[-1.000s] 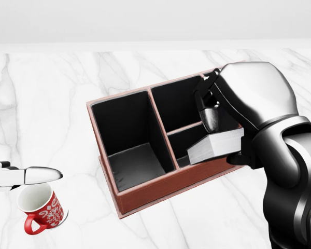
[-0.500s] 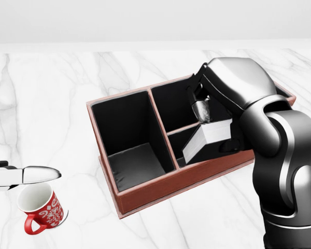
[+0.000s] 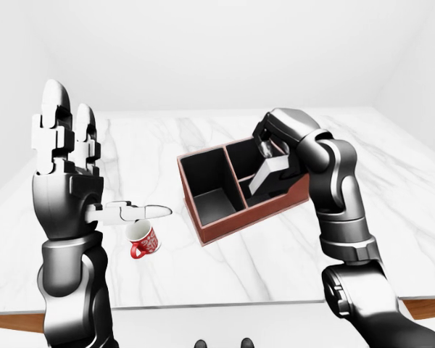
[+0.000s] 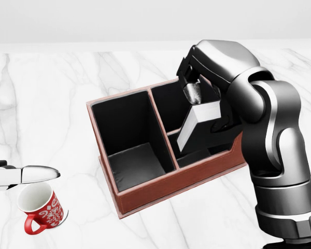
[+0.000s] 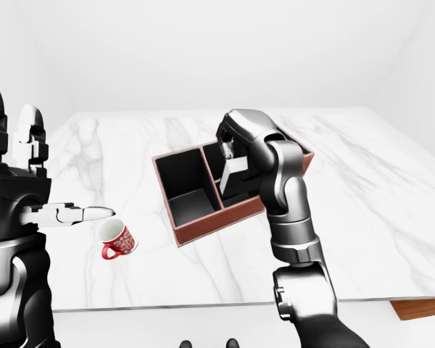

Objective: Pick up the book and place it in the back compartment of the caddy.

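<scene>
White marble runs across the desk (image 4: 52,93), and on it sits the red-brown caddy (image 4: 160,189) with its black-lined compartments. Over the last second we see the right robot hand (image 4: 199,101) swing leftward and up over the caddy's right half, and the book (image 4: 196,124) it grips has turned with it: a second ago it lay nearly flat over the small near-right compartment, now it stands steeply tilted, page edges facing us, its lower end dipping toward the divider between the two right-hand compartments. The fingers stay closed on the book's upper end. We judge this as the tipping move before insertion: the book is being stood on edge so it can slide down into the far-right compartment, the back one. It is not yet seated; whether its lower corner already touches the divider, we cannot tell.

Our left robot hand (image 3: 65,170) is held up at the left with fingers spread, holding nothing, and it has not moved. Just below its thumb stands the red patterned mug (image 4: 40,210), well apart from the caddy.
</scene>
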You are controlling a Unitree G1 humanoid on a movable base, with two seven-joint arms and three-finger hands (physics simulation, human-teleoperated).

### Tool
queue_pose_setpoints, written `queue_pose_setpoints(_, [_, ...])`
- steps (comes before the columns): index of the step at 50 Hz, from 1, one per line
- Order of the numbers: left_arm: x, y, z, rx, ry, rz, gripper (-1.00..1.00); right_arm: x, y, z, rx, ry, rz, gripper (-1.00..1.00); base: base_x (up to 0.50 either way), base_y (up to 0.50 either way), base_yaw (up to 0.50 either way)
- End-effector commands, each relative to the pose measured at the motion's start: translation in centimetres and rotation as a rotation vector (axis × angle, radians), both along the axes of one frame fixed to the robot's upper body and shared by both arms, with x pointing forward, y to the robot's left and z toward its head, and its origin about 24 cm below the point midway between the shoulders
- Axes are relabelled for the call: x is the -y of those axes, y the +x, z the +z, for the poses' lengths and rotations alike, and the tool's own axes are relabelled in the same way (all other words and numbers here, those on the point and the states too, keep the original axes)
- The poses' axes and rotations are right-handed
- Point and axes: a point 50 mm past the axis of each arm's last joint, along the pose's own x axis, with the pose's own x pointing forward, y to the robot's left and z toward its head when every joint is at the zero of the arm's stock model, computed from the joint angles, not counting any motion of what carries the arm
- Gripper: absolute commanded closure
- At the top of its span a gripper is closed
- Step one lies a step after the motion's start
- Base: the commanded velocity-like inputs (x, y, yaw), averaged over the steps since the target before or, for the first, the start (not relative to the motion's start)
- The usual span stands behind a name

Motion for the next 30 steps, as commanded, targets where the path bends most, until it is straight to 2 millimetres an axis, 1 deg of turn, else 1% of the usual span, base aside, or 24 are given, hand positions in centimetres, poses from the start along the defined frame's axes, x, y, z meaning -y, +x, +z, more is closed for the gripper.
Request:
queue_pose_setpoints(1, [0.0,-0.1,0.1,0.003,0.000,0.001,-1.00,-0.1,1.3,0.6,-0.034,0.000,-0.004,1.00,0.00,0.00,0.00])
queue_pose_setpoints(7, [0.0,0.0,0.1,0.003,0.000,0.000,-1.00,-0.2,2.1,0.1,-0.077,-0.007,-0.010,1.00,0.00,0.00,0.00])
queue_pose_setpoints(18, [0.0,0.0,0.1,0.004,-0.001,0.001,-1.00,0.3,3.6,-1.6,-0.187,-0.027,-0.042,1.00,0.00,0.00,0.00])
queue_pose_setpoints(30, [0.0,0.0,0.1,0.005,-0.001,0.002,-1.00,0.1,4.4,-2.2,-0.239,-0.039,-0.051,1.00,0.00,0.00,0.00])
